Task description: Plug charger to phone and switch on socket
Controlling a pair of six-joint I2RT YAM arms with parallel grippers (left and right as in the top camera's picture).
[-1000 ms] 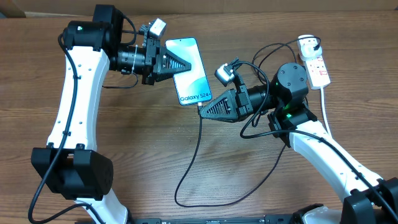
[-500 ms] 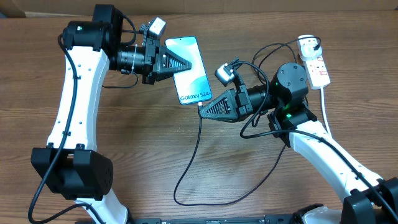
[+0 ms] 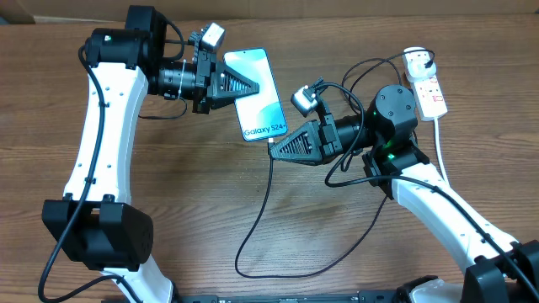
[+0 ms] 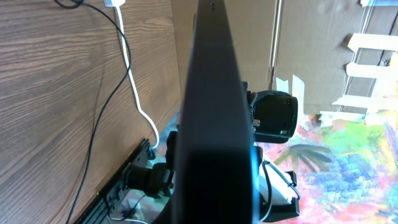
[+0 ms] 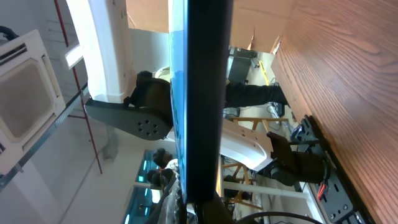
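Phone (image 3: 266, 111) is clamped by its long edge in the left gripper (image 3: 253, 87). Charger (image 3: 270, 181) tip looks pinched in the narrowed right gripper (image 3: 272, 147), right at the phone's bottom end. Socket (image 3: 429, 91) is parked far right, well apart.

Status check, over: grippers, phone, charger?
Left gripper clamps phone edge. Right gripper holds charger tip at phone's bottom end. Socket unattended; no obstruction seen.

We see a wood-grain table (image 3: 194, 202), cardboard (image 4: 311, 37) behind it, and possibly a colourful painted mat (image 4: 348, 168) beyond.
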